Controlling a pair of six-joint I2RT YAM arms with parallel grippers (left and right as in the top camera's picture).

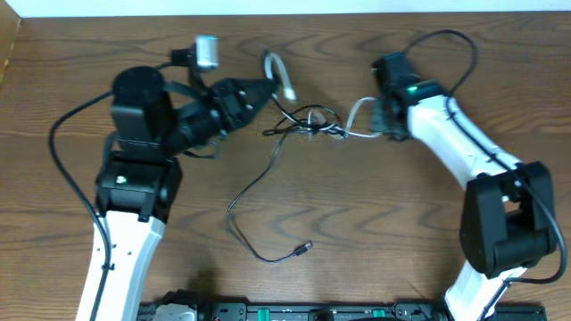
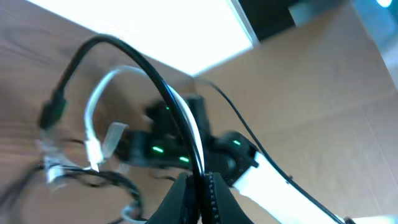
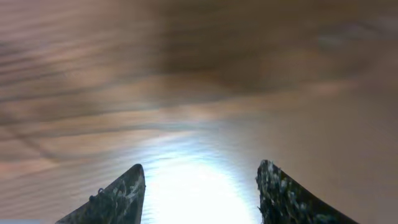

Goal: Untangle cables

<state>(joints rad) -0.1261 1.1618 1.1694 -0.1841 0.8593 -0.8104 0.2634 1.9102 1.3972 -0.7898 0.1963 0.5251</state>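
The left gripper (image 1: 267, 88) is pinched tight on two strands at once: the thin black cable (image 1: 254, 183) and the thin white cable (image 1: 277, 69) both run up side by side out of its closed fingertips (image 2: 200, 186) in the left wrist view. From there the black cable (image 2: 118, 46) arcs over to a dark plug end, and the white cable (image 2: 99, 93) curves beneath it to a small pale plug.

Seen from overhead, the two cables cross in a loose knot (image 1: 312, 120) on the brown wood-grain bench (image 1: 375, 223). The left gripper sits just left of and above that knot. A white loop rises to the upper left of the knot, close by the gripper's tip. The black cable trails away to the lower left of the knot, then curls back to a small plug (image 1: 305, 248) lying well below it.

The right gripper (image 1: 384, 120) is just right of the knot, beside a second white loop. Its fingers (image 3: 118, 196) stand partly apart, with only blurred bench between them.
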